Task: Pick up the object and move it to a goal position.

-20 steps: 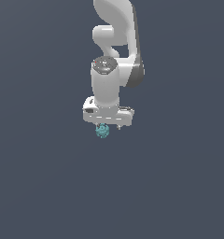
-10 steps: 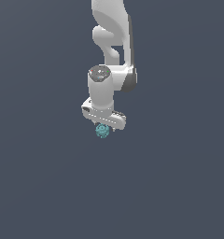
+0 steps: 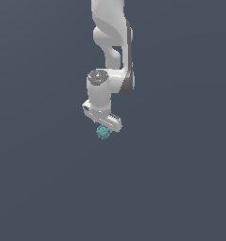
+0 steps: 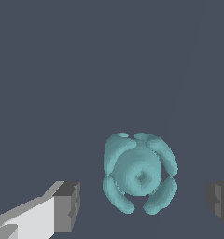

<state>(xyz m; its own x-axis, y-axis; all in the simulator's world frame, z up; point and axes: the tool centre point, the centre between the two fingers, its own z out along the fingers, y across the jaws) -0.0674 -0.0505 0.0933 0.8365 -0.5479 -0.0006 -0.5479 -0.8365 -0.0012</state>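
The object is a small teal-blue knobbly lump lying on the dark grey floor, directly under the white gripper in the exterior view. In the wrist view the object sits between the two grey fingertips, with a clear gap on each side. The gripper is open and is not touching the object. The fingers are mostly hidden behind the hand in the exterior view.
The white arm rises straight up from the gripper to the top of the exterior view. The plain dark grey floor spreads all around; no other object shows.
The gripper has turned about its vertical axis and shifted slightly toward the exterior view's left, staying over the object. The object has not moved.
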